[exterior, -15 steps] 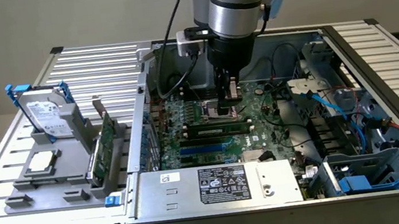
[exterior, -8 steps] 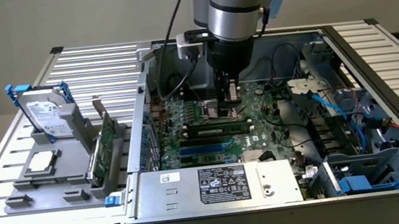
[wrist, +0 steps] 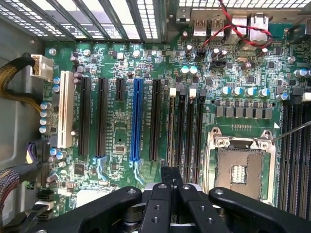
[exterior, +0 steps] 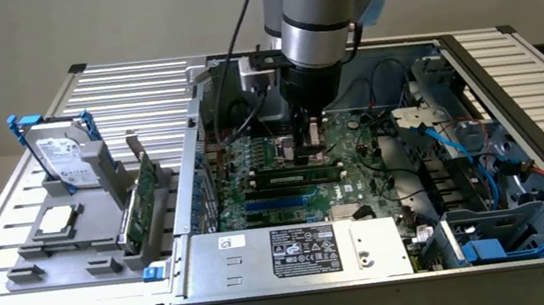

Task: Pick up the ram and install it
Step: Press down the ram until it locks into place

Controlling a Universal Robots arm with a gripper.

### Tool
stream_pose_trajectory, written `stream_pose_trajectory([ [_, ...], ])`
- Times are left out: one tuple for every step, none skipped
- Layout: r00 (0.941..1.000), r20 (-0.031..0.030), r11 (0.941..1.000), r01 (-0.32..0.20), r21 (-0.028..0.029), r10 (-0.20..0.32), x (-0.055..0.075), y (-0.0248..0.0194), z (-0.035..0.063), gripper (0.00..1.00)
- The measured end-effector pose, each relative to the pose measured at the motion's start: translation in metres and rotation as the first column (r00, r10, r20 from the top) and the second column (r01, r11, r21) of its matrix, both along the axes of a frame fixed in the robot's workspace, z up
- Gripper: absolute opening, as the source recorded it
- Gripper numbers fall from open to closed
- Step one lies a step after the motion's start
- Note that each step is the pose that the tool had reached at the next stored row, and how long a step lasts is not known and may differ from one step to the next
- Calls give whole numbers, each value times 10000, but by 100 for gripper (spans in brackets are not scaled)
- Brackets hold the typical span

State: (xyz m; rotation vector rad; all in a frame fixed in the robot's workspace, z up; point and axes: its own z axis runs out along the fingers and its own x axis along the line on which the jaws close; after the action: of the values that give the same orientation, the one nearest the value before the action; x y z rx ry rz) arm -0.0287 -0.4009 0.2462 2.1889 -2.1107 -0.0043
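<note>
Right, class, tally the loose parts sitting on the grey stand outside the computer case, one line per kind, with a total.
Hard drive: 1
Green expansion card: 1
Square silver chip: 1
Total: 3

The arm (exterior: 322, 12) comes straight down from above, with its black wrist (exterior: 306, 89) held vertical. The gripper (exterior: 310, 141) points downward, and its two black fingers (wrist: 159, 204) are pressed together with no gap at the tips.

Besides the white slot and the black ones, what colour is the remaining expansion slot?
Blue. The slot shows best in the wrist view.
</note>
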Motion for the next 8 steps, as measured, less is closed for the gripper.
stream_pose_trajectory([
  [10000,0,10000,-1,-1,1,-2,0,-18,11],
  [10000,0,10000,-1,-1,1,-4,0,-35,11],
  [10000,0,10000,-1,0,1,-5,0,-53,11],
  [10000,0,10000,0,0,0,-7,0,-73,11],
  [10000,0,10000,0,-1,0,-9,0,-89,11],
  [10000,4,10000,1,0,-1,-13,0,-105,11],
  [10000,3,10000,0,-1,0,-14,0,-107,11],
  [10000,3,10000,0,-1,0,-13,0,-107,11],
])
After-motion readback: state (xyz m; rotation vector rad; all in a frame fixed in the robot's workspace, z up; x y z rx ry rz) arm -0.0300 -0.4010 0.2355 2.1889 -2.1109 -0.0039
